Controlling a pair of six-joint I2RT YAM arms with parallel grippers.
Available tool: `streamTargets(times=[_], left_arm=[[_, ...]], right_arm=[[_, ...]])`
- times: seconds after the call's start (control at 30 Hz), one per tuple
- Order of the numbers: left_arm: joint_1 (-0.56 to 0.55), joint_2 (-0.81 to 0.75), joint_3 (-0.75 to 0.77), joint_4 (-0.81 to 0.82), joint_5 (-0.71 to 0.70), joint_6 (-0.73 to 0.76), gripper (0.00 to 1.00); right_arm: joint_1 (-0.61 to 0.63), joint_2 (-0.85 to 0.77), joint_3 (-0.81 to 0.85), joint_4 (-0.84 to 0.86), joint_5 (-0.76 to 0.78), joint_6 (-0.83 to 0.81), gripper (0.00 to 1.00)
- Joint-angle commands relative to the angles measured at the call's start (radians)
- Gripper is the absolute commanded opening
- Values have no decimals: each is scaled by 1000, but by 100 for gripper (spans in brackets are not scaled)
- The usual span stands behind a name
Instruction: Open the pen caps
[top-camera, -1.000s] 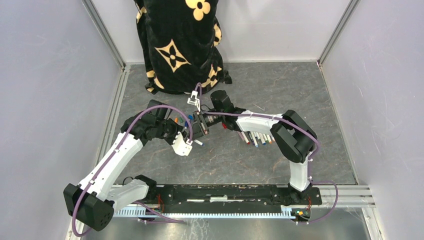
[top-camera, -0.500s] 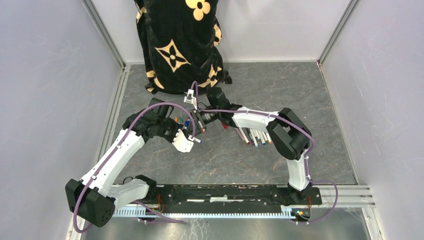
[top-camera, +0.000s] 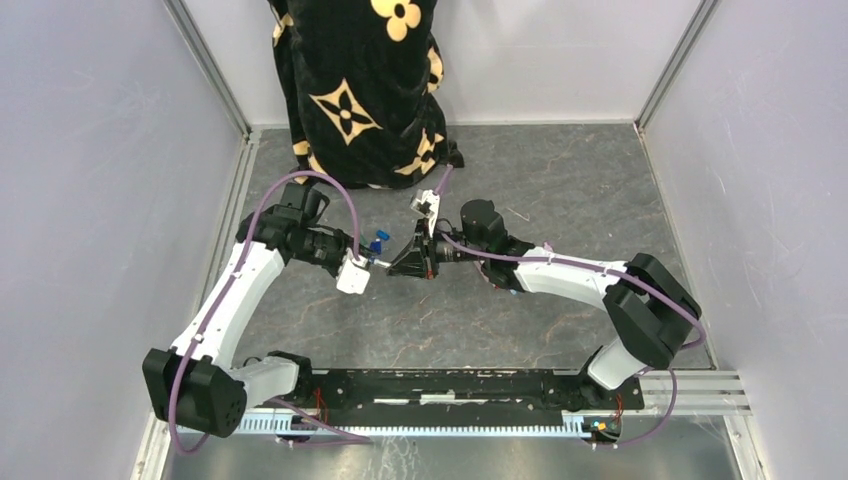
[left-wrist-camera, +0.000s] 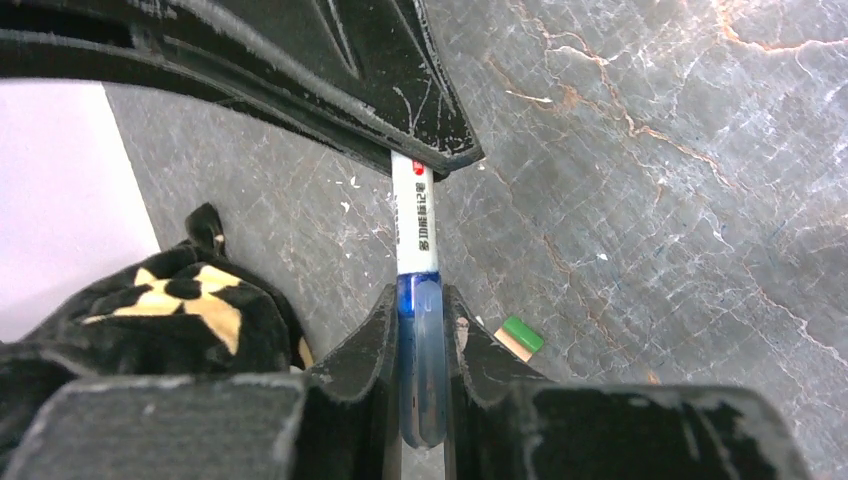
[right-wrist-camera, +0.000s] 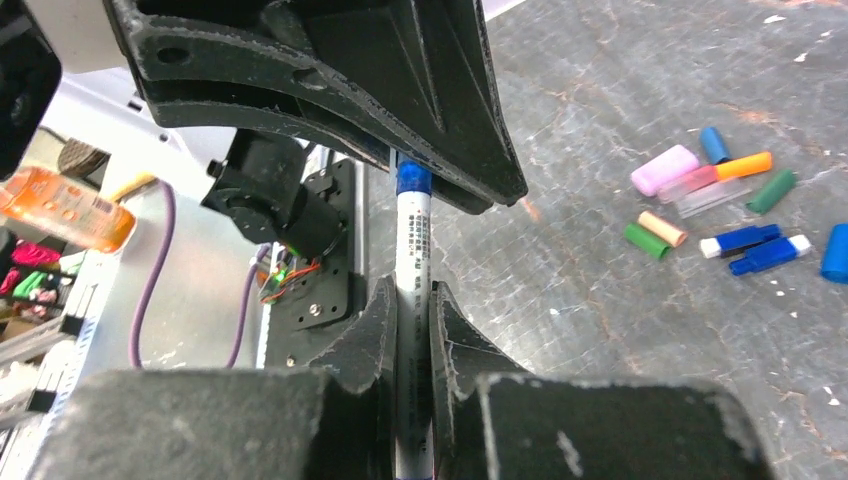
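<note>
One pen is stretched between my two grippers above the floor. My left gripper is shut on its blue pen cap, which sits on the white barrel. From the other side, my right gripper is shut on that barrel. The blue cap runs into the left fingers above. From above, the left gripper and right gripper meet tip to tip. Several loose pen caps lie on the floor: pink, orange, green and another green one.
A black cloth with yellow flowers hangs at the back, close behind the left arm. Small blue pieces lie just behind the grippers. White walls with metal rails close in the grey marbled floor on three sides.
The right gripper has closed on the pen barrel. The right gripper has moved a little toward the right, and the left gripper has hardly moved, so the grippers still meet at about the same spot.
</note>
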Motion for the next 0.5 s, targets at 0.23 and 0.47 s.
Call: streamTargets(times=[0.23, 0.47], left_arm=[[-10, -134, 17, -53, -379, -117, 2], [-11, -163, -22, -73, -323, -85, 2]], right_arm=[[-67, 46, 39, -408, -204, -35, 0], [-65, 57, 60, -395, -241, -10, 0]])
